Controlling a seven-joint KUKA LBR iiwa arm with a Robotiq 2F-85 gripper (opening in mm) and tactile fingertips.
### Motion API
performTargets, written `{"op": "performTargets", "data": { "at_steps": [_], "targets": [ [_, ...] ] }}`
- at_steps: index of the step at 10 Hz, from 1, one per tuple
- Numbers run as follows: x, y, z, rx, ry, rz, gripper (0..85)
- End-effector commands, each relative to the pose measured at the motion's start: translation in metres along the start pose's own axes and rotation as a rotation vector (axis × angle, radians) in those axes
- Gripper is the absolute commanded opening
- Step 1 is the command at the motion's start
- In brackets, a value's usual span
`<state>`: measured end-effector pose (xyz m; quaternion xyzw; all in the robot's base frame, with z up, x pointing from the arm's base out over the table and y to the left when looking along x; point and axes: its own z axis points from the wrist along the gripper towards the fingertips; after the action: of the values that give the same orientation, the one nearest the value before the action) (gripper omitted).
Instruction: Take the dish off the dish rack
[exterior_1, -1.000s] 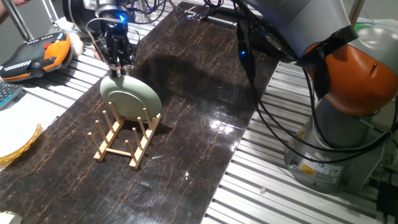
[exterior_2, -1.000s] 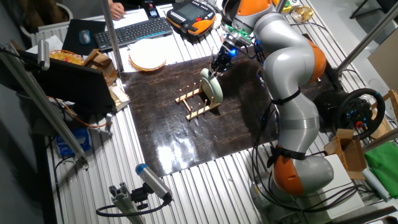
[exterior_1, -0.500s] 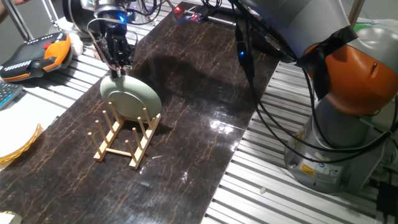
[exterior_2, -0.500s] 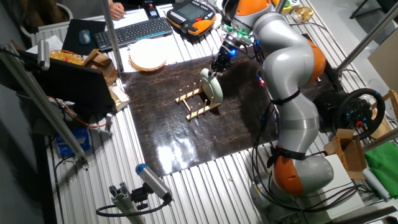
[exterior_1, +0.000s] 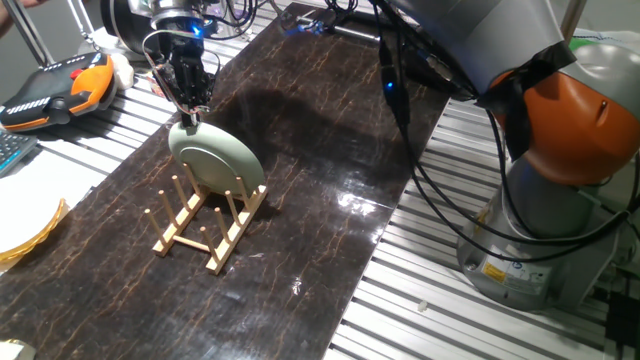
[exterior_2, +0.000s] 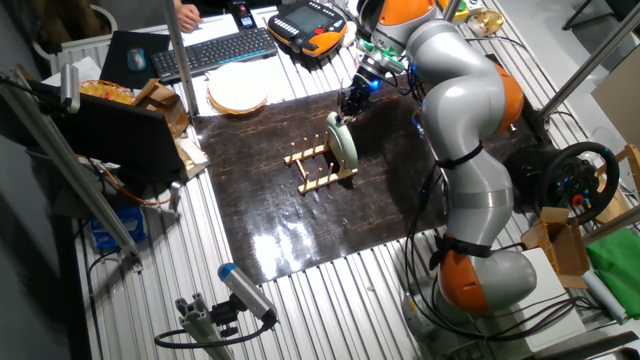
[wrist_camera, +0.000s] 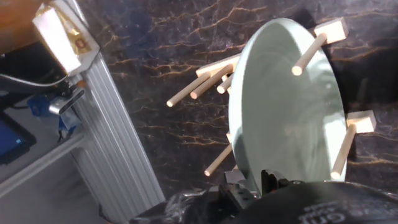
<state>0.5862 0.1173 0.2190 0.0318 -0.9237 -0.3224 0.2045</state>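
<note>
The claw (exterior_1: 190, 112) is pinching the top rim of the dish (exterior_1: 218, 166), fingers pressed on either side of its edge. The sage plate stands upright on edge between the pegs at one end of the dish rack (exterior_1: 203, 222), on the dark marbled counter (exterior_1: 310, 220).

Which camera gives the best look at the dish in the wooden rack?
The hand view: the dish fills the frame, standing between the rack's pegs. One fixed view shows its green face smaller, under the hand. The other fixed view shows it nearly edge-on.
</note>
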Motion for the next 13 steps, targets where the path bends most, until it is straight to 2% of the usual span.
{"op": "performTargets", "data": {
  "at_steps": [1, 5, 7, 13],
  "targets": [
    [0.0, 0.0001, -0.0001, -0.001, 0.0, 0.0, 10.7],
    [0.0006, 0.0025, -0.0026, -0.016, 0.012, 0.005, 9.3],
    [0.0006, 0.0035, -0.0029, -0.043, 0.023, 0.015, 7.7],
    [0.0007, 0.0052, -0.0046, -0.055, 0.032, 0.023, 1.7]
  ]
}}
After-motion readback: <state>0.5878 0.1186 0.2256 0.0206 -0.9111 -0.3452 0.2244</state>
